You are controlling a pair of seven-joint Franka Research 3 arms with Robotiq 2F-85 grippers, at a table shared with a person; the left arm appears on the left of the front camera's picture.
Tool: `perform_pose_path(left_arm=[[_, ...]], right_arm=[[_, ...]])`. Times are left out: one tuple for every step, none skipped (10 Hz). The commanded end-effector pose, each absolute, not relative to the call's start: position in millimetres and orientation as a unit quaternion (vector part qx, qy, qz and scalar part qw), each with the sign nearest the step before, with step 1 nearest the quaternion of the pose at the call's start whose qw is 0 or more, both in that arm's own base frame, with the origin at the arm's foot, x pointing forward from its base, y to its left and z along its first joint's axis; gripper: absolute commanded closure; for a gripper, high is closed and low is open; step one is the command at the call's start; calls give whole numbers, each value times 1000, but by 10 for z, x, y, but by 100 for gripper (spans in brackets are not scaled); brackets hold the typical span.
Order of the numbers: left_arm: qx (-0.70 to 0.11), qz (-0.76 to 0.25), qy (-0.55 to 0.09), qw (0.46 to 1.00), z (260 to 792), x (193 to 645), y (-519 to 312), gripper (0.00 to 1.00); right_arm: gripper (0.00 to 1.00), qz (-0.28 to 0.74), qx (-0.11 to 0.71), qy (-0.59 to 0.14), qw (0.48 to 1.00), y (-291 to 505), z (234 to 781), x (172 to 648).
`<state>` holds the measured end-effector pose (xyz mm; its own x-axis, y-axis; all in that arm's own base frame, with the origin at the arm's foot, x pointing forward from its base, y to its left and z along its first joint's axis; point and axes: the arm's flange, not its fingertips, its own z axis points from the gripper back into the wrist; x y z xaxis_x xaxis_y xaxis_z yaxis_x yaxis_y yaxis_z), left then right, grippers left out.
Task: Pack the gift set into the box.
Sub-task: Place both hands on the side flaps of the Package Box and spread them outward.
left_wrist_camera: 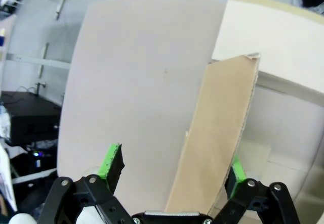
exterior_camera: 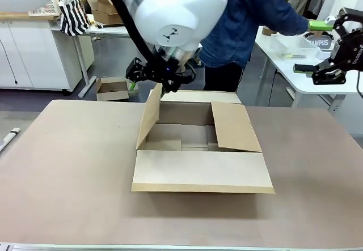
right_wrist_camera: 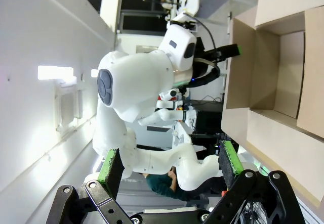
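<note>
Left gripper (left_wrist_camera: 174,163) spread wide astride upright flap (left_wrist_camera: 217,133) of box (exterior_camera: 198,171), right gripper (right_wrist_camera: 170,155) raised, likewise spread

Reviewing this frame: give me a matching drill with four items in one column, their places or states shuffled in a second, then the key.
1. Left flap of the large brown corrugated cardboard box
2. Near flap of that box
3. Right claw, black with green pads
4. Small open brown cardboard box

A. On the floor beyond the table
B. Open, raised off to the right, holding nothing
C. Standing up inside the open left claw
D. Folded out flat toward the robot

Pairs: 1-C, 2-D, 3-B, 4-A
</note>
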<state>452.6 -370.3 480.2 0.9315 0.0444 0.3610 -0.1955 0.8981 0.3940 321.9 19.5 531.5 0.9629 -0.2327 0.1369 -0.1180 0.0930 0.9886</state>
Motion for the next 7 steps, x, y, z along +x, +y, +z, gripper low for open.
perform_pose_path(left_arm=[[178, 73, -163, 968, 4873, 4418, -3357, 0], [156, 75, -152, 973, 4923, 4414, -3222, 0], [128, 77, -138, 979, 4971, 4403, -3074, 0], [102, 78, -127, 984, 4987, 4394, -2934, 0], [75, 73, -115, 988, 4983, 4387, -2777, 0], [54, 76, -106, 990, 4969, 4380, -2606, 0], [34, 84, -97, 991, 4947, 4363, -2405, 0]], right_arm=[[0, -37, 681, -135, 719, 222, 5334, 3237], [0, -37, 681, -135, 719, 222, 5334, 3237], [0, -37, 681, -135, 719, 222, 5334, 3237], [0, -37, 681, -135, 719, 222, 5334, 3237], [0, -37, 681, -135, 719, 222, 5334, 3237], [0, -37, 681, -135, 719, 222, 5334, 3237], [0, -37, 681, -135, 719, 222, 5334, 3237]])
